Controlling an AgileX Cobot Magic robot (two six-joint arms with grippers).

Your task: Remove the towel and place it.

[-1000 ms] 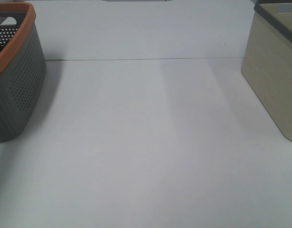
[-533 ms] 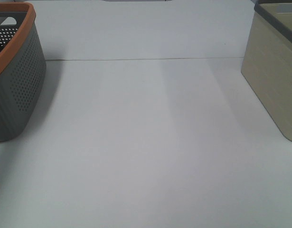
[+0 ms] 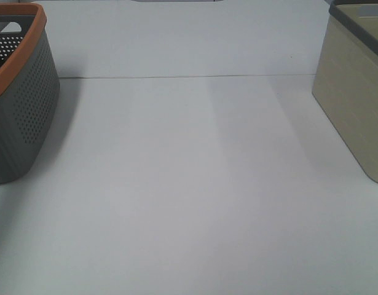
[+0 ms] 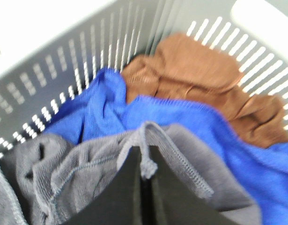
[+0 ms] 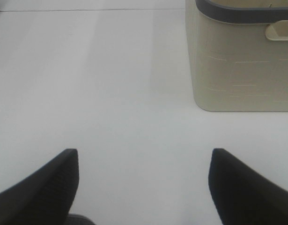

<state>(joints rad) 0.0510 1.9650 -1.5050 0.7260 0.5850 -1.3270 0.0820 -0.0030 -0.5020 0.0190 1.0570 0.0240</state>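
In the left wrist view the grey towel (image 4: 83, 178), with its stitched edge, lies bunched inside a slatted basket (image 4: 64, 70). My left gripper (image 4: 146, 161) is shut on a raised fold of the towel's hem. My right gripper (image 5: 144, 159) hangs open over the bare white table (image 5: 111, 93), with nothing between its fingers. Neither gripper shows in the exterior high view.
A blue cloth (image 4: 228, 145) and a brown cloth (image 4: 200, 84) lie beside the towel in the basket. The grey basket with an orange rim (image 3: 23, 123) stands at the table's left edge. A beige bin (image 3: 354, 92) (image 5: 242, 61) stands at the right.
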